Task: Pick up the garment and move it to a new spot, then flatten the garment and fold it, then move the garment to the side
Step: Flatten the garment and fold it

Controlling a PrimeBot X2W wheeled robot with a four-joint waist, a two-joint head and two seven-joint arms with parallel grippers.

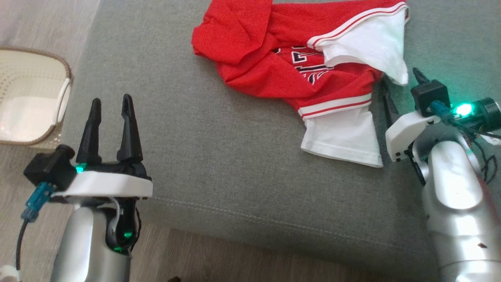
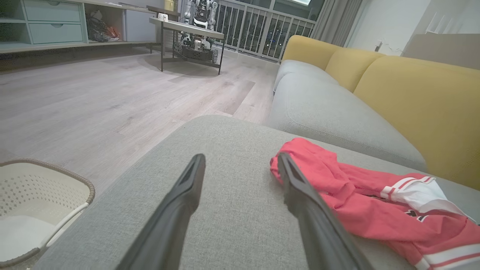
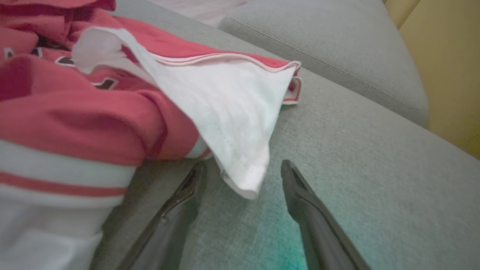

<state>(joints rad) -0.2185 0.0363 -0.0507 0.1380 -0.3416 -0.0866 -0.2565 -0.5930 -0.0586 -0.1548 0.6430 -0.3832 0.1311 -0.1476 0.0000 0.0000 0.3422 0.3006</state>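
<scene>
at far left a pale basket (image 1: 64,84) sits on the floor beside the grey sofa seat (image 1: 219,164). the left tool (image 1: 110,100) hovers over the seat's near left corner, fingers spread wide and holding nothing, well apart from the garment. the red and white garment (image 1: 266,70) lies crumpled toward the far right of the seat. the right tool (image 3: 243,167) is wide too, with a loose white flap hanging between its fingers. closing there would likely catch only that thin flap, so the rest could drag, twist or slip free on lifting.
</scene>
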